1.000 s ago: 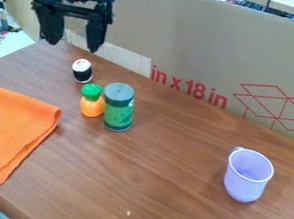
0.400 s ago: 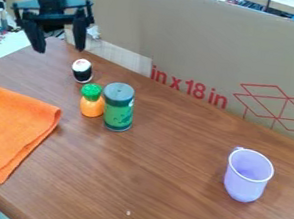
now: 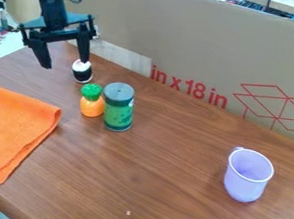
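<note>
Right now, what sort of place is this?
Probably a robotics lab or workshop: a black robot arm hangs over the far corner of a wooden table, with a big sheet of cardboard standing behind it as a screen.

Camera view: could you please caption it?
An open pincer hangs beside a small black-and-white sushi roll on a wooden table.

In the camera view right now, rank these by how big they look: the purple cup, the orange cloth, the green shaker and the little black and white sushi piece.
Orange cloth
Purple cup
Green shaker
Sushi piece
</note>
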Controlling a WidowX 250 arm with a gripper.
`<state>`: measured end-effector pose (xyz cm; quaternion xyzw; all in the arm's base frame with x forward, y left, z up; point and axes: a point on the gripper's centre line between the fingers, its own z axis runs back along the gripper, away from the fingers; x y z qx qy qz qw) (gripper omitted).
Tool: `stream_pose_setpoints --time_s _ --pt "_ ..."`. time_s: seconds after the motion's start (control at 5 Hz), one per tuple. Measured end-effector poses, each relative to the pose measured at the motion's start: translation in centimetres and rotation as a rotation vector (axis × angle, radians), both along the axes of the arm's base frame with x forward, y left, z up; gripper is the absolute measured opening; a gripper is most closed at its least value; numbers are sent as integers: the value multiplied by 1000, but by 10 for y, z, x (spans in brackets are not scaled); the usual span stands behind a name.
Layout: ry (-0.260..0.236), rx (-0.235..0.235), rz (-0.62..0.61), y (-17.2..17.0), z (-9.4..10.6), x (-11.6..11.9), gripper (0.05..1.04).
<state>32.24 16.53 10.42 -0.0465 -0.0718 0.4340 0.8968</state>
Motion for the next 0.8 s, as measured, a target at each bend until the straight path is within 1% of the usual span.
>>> stream_pose_setpoints --time_s 0.2,0.4,0.6,0.8 --pt "-2 -21 24 1 -9 8 1000" --pt "6 -30 61 0 -17 15 1000" --pt "73 -31 53 -8 -25 19 1000" --pt "115 -11 67 -9 -28 19 1000"
